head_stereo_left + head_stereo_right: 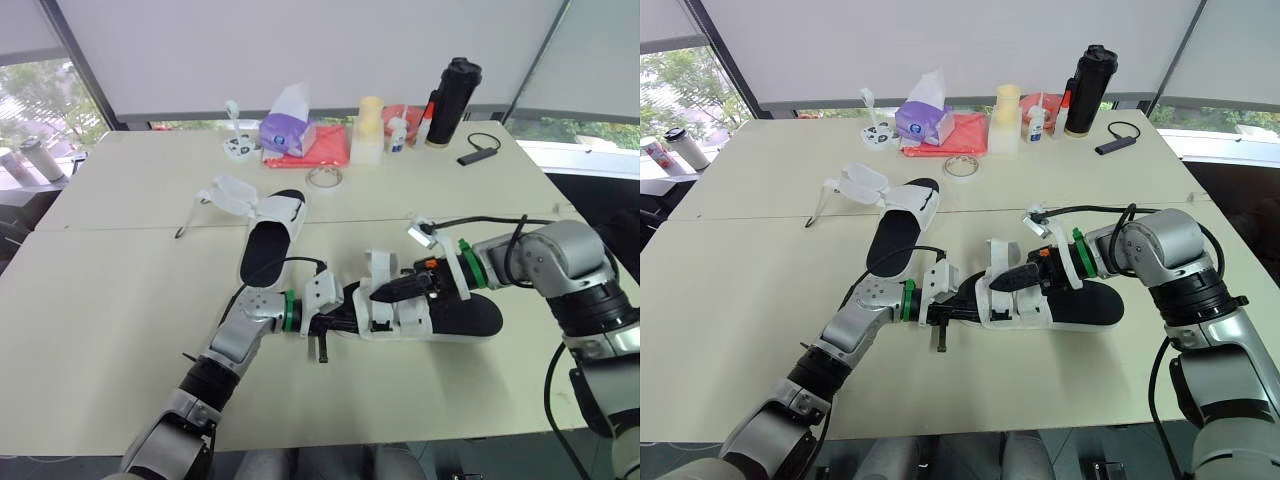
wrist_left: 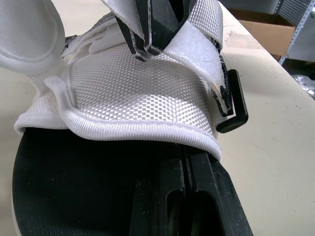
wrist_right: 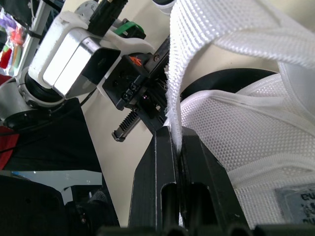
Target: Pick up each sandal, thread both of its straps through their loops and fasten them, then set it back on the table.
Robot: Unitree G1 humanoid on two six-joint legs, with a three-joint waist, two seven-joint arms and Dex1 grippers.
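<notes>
the sandal upper is white open-weave mesh cloth with a stitched, rolled hem; its sole is black and matt. the strap is coarser ribbed webbing. the loop is black, faintly glossy plastic. the left pincer and right pincer look like matt black plastic. the bench is smooth and matt.

The near sandal lies front centre on the table, with the left gripper at its left end and the right gripper at its strap. The second sandal lies behind, to the left. At the far edge stand a tissue box, left, and a flask, right.
</notes>
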